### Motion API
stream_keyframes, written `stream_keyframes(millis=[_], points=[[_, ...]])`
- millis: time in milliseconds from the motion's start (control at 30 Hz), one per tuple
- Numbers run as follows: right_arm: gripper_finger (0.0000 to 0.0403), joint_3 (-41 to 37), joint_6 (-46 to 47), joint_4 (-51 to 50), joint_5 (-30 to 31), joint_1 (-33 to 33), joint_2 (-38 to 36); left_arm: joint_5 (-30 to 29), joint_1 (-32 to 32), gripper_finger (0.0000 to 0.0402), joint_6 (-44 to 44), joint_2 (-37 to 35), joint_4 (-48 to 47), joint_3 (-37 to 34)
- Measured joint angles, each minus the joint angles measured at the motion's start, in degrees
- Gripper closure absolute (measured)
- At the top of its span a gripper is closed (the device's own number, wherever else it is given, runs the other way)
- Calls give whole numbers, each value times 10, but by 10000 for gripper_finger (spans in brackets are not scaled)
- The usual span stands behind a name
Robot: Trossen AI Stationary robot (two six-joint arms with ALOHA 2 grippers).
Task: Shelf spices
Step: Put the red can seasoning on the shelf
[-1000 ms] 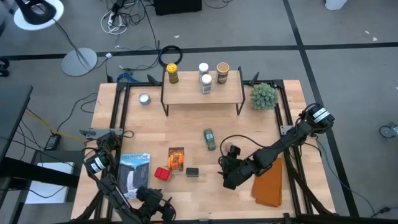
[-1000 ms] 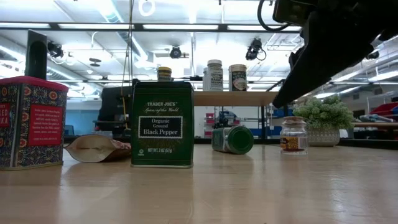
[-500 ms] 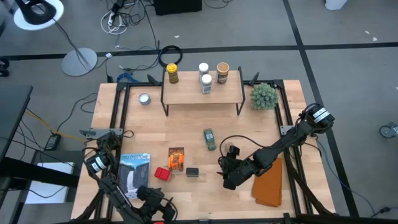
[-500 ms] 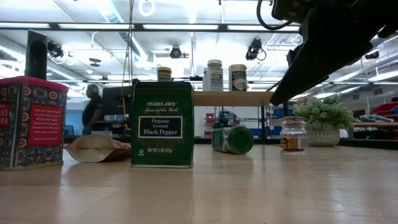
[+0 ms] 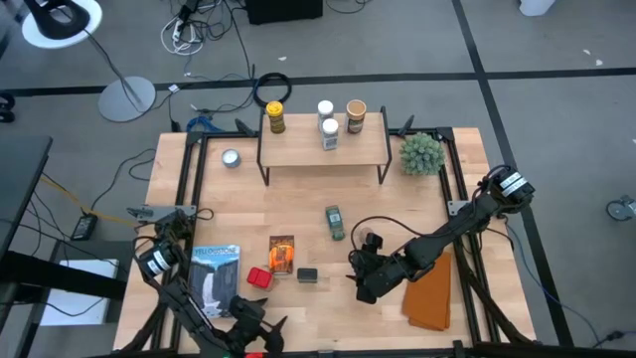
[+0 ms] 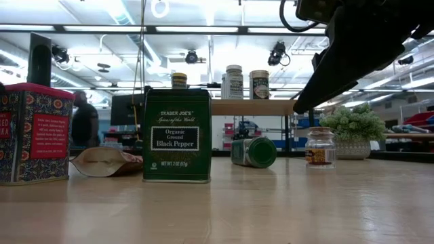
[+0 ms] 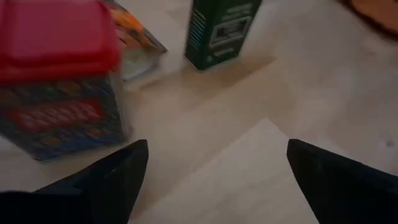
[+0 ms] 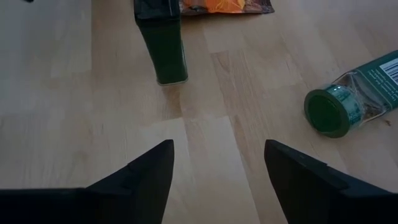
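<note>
Dark-green pepper box (image 5: pixel 307 274) stands between the spread, empty left tool (image 5: pixel 250 323) and spread, empty right tool (image 5: pixel 364 275).

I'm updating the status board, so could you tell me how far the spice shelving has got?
Done: four jars stand on the shelf. In hand: nothing; the left gripper and right gripper are open and empty. Left: red tin, orange packet, dark box, green-lidded jar, small jar.
</note>
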Motion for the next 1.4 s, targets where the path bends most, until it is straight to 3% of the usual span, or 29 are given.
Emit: stream_keyframes(millis=[333,633,1067,1400], points=[[157,0,-3,2,0,-1,0,-1,32,12,32,1,62,-3],[159,0,-4,2,0,-2,0,86,41,12,33,2,52,-3],[163,0,-4,2,0,-2,0,75,-12,12,-106,2,-125,-3],[162,0,-4,9,0,-2,0,61,13,12,-90,2,-98,-60]])
